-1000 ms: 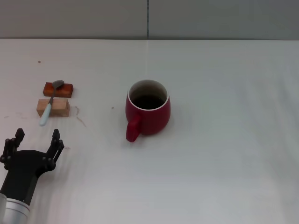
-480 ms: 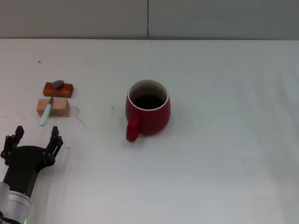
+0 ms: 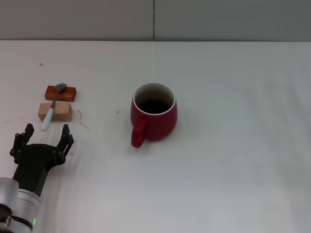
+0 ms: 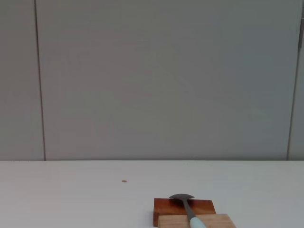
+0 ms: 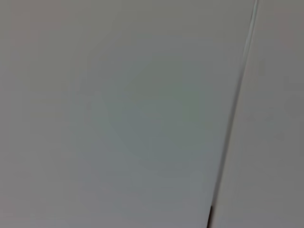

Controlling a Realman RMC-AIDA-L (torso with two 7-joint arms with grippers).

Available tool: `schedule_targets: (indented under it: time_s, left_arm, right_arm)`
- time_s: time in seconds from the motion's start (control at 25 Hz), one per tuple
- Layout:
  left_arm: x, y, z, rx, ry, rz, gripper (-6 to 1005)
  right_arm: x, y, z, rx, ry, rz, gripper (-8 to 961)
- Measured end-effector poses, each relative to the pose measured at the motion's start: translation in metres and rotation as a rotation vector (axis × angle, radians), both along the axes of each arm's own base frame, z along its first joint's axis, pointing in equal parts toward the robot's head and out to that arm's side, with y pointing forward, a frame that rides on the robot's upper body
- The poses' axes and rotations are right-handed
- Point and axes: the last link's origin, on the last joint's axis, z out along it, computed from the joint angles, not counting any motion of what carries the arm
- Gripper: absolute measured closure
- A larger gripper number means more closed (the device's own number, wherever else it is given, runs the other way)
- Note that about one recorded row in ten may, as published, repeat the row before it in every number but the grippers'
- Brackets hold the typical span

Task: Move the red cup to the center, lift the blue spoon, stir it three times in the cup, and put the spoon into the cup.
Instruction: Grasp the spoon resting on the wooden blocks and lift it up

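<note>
With my left end effector spread at lower left, I should straddle the blue spoon handle's overhanging end, clear of the tan block.

Orange-red block behind tan block, white table.

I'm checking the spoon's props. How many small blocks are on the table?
2: the orange-red block lies under the blue spoon bowl, the tan block under its handle, nearer the left gripper.
</note>
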Motion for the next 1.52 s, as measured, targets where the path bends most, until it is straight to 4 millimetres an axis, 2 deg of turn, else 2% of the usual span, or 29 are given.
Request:
schedule_targets:
  time_s: [0.48,1.52]
  left_arm:
    - [-0.002,0.012,0.003,0.0,0.017,-0.004,140]
    - [-0.003,0.031,0.005,-0.004,0.043,-0.013,228]
  right_arm:
    - [0.003,-0.003,-0.002,-0.004,0.002,-0.01,351]
    - [0.005,-0.006,-0.002,-0.003,0.003,-0.018,350]
